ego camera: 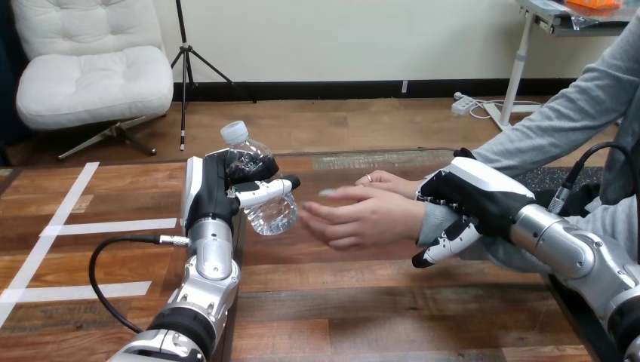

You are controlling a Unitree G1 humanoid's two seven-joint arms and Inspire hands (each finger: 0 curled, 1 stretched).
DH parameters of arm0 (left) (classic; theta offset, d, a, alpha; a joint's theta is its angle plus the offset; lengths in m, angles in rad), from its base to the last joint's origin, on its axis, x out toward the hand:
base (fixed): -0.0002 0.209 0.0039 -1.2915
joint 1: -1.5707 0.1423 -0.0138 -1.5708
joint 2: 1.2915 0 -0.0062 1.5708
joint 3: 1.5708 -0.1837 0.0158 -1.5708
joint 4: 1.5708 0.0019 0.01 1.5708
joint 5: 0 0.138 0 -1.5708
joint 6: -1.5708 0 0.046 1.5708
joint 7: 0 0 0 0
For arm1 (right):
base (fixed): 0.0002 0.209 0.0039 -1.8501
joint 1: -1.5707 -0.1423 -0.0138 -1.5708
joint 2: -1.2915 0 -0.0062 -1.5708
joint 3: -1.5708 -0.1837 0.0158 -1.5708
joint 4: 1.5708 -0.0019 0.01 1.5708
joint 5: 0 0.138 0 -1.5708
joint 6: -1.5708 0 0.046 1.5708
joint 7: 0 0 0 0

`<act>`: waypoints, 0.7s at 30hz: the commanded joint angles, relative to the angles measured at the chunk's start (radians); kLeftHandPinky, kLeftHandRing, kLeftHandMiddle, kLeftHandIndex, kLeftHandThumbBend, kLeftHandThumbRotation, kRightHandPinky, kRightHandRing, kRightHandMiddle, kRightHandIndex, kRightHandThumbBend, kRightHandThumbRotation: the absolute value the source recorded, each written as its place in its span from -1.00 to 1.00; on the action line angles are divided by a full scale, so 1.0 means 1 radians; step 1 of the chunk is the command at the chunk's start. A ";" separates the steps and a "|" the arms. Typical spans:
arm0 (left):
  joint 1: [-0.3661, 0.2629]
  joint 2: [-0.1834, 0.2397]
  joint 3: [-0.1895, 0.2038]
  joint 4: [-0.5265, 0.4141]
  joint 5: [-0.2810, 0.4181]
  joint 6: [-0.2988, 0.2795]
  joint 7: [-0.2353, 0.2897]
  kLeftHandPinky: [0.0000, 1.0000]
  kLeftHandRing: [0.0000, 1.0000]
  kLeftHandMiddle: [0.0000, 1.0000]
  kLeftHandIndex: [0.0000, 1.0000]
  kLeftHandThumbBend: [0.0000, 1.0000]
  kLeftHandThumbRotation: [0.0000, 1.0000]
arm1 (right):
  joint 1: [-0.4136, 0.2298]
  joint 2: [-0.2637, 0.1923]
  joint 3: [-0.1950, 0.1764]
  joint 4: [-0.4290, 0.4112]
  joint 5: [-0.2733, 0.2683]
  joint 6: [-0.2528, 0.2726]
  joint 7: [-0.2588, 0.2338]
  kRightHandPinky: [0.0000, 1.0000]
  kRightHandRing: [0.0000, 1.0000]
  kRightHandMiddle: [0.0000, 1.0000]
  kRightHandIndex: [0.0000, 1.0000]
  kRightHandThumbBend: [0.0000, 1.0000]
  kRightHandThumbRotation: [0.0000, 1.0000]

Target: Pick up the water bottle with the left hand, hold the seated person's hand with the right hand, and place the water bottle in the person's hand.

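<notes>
Holding the bottle (273,215) tilted above the tabletop (340,302), the left hand (211,188) has its fingers (264,192) curled round it, just beside the person's hand (362,219). The right hand (475,188) clasps the person's wrist (432,220), fingers curled over and under. Best now: slide the bottle's base into that palm, releasing only once seated.

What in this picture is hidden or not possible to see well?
1. Middle of the bottle: head view, the left hand covers it.
2. The person's wrist: head view, the right hand wraps it.
3. The person's far hand: head view, the near hand hides most of it.
</notes>
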 commanded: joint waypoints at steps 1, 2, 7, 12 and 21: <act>-0.088 0.025 -0.008 -0.063 0.014 -0.040 0.006 -0.16 -0.07 -0.07 0.02 0.53 -1.00 | -0.062 -0.006 -0.016 -0.018 0.004 -0.010 -0.012 -0.38 -0.32 -0.22 -0.21 0.65 -1.00; -0.088 0.024 -0.008 -0.064 0.013 -0.039 0.006 -0.16 -0.07 -0.07 0.02 0.53 -1.00 | -0.063 -0.006 -0.016 -0.017 0.003 -0.010 -0.013 -0.38 -0.32 -0.22 -0.21 0.65 -1.00; -0.086 0.021 -0.005 -0.066 0.009 -0.042 0.004 -0.15 -0.07 -0.07 0.01 0.52 -1.00 | -0.063 -0.006 -0.016 -0.015 0.004 -0.012 -0.014 -0.38 -0.32 -0.22 -0.21 0.64 -1.00; -0.085 0.021 -0.009 -0.065 0.014 -0.042 0.008 -0.15 -0.07 -0.07 0.01 0.51 -1.00 | -0.064 -0.006 -0.016 -0.013 0.004 -0.017 -0.016 -0.38 -0.32 -0.22 -0.21 0.65 -1.00; -0.083 0.020 -0.015 -0.067 0.019 -0.036 0.008 -0.15 -0.08 -0.08 0.02 0.50 -1.00 | -0.066 -0.006 -0.014 -0.016 0.003 -0.005 -0.012 -0.39 -0.33 -0.22 -0.21 0.64 -1.00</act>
